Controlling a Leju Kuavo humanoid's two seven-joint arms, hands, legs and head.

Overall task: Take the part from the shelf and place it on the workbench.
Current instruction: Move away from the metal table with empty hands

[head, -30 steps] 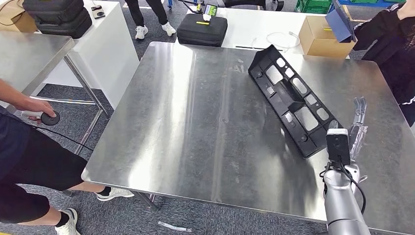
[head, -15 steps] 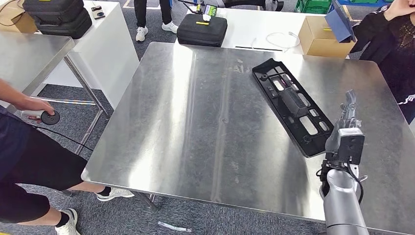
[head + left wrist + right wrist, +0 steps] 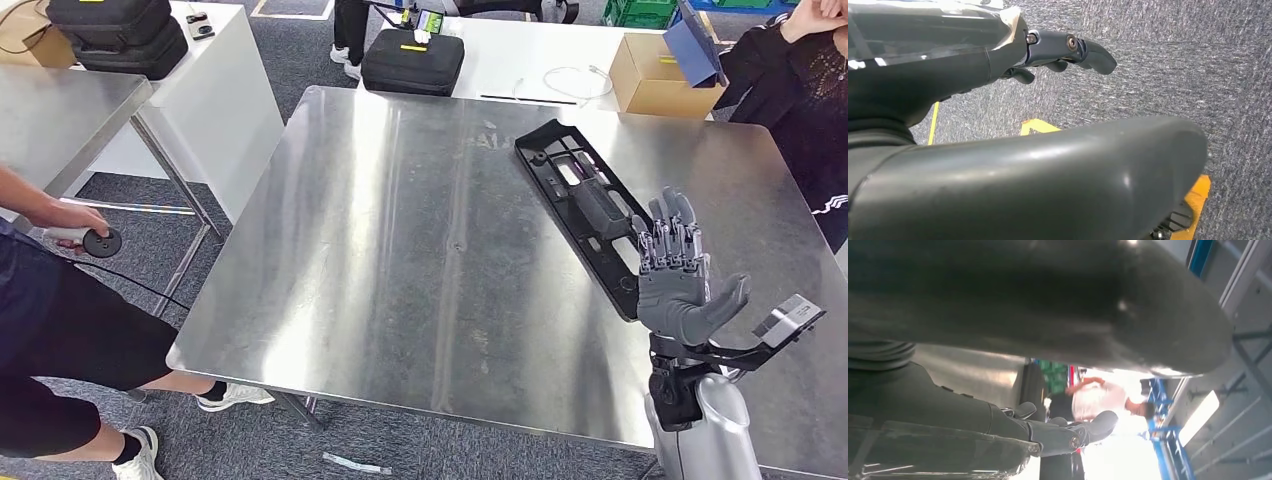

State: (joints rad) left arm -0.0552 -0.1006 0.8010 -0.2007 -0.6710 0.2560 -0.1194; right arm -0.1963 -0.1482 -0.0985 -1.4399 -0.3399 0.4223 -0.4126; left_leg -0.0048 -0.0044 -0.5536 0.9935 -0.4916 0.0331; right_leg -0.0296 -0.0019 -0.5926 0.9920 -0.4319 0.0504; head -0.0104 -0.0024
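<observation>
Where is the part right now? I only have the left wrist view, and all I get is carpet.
Observer: The black part lies flat on the steel workbench, slanting across its right half.
Operator: Is the right hand on it?
Observer: No. The right hand is raised near the part's near end, palm toward the head camera, fingers spread, holding nothing.
Operator: Anyone close to the bench?
Observer: A person in a black top is at its far right corner.
</observation>
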